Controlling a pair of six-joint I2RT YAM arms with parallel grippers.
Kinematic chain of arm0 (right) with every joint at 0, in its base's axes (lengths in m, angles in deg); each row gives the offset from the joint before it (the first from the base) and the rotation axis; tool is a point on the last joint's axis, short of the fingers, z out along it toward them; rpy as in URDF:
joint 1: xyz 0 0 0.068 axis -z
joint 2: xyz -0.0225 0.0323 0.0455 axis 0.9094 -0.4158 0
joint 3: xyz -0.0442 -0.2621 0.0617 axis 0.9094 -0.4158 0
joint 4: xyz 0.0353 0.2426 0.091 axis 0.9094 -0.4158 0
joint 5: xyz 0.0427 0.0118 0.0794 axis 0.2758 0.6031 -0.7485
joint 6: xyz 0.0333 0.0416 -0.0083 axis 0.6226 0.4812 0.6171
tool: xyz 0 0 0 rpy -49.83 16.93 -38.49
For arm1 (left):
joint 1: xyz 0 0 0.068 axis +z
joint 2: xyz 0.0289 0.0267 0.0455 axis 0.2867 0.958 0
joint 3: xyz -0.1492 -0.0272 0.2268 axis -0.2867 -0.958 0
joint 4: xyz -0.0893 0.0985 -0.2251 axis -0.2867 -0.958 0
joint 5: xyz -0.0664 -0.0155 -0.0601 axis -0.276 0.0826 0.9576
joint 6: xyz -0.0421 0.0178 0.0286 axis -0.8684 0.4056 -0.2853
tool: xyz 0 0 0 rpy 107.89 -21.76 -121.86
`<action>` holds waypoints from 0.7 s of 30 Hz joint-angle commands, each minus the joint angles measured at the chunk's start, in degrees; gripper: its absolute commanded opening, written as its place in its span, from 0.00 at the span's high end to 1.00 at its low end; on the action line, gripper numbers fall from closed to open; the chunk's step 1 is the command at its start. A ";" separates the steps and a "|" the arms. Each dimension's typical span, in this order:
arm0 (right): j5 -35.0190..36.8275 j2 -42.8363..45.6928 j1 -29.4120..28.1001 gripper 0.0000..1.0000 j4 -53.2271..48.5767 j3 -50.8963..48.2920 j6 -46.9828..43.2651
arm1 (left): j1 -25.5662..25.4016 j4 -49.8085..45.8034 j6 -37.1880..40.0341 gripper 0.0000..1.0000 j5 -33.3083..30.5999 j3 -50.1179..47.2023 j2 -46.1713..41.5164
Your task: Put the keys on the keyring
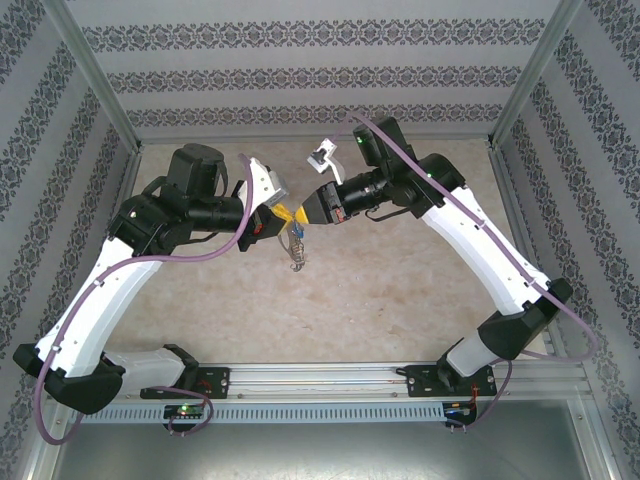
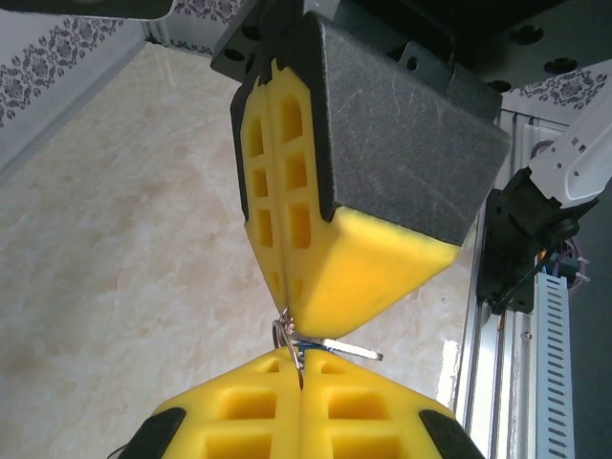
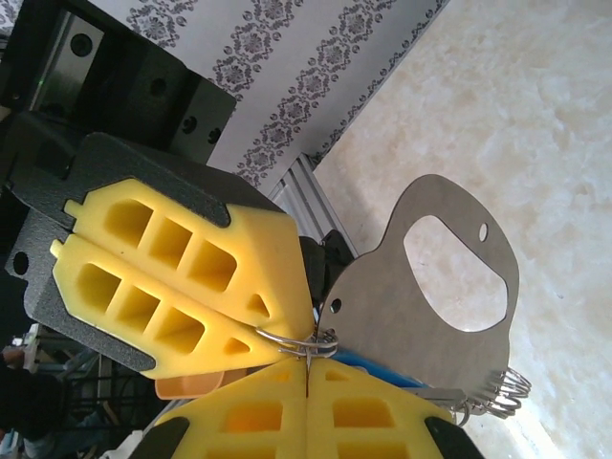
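Observation:
My left gripper (image 1: 284, 214) and right gripper (image 1: 314, 210) meet tip to tip above the table's middle, both shut. The keyring (image 3: 290, 338), a thin grey wire loop, is pinched between them. In the left wrist view it runs into the seam of my left gripper (image 2: 301, 371), with the right gripper's fingers (image 2: 354, 268) pressing down from above. In the right wrist view my right gripper (image 3: 306, 373) nips the keyring (image 3: 290, 338) beside the left gripper's fingers (image 3: 201, 277). The blue-headed key (image 3: 382, 368) lies against the loop, its silver shaft (image 2: 352, 352) sticking out sideways. The key (image 1: 296, 236) hangs under the tips.
A flat grey metal plate (image 3: 421, 306) with a large cut-out hangs from the loop, with small rings (image 3: 499, 390) bunched below it. Metal pieces (image 1: 297, 260) dangle over the beige tabletop (image 1: 380, 290). Patterned walls (image 1: 300, 70) enclose the back and sides; a rail (image 1: 320, 375) runs along the front.

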 commanded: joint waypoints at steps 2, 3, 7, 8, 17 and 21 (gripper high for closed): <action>-2.49 1.73 -0.10 1.00 7.74 0.03 0.05 | -2.00 -0.94 -0.17 1.00 3.76 0.32 0.22; -2.32 1.83 -0.03 1.00 7.78 0.12 0.06 | -1.98 -1.09 -0.07 1.00 3.68 0.34 0.20; -1.35 2.63 0.41 1.00 8.51 0.13 -0.12 | -2.02 -1.27 0.14 1.00 3.52 0.08 0.31; -0.86 3.02 0.41 1.00 8.74 -0.24 -0.65 | -1.99 -1.25 0.15 1.00 3.58 -0.01 0.34; -1.28 8.07 1.13 1.00 20.27 -8.20 2.05 | -2.02 -1.30 0.16 1.00 4.41 0.03 0.58; -2.21 9.18 1.50 1.00 23.20 -10.56 3.42 | -1.98 -1.46 0.29 1.00 4.71 0.15 0.45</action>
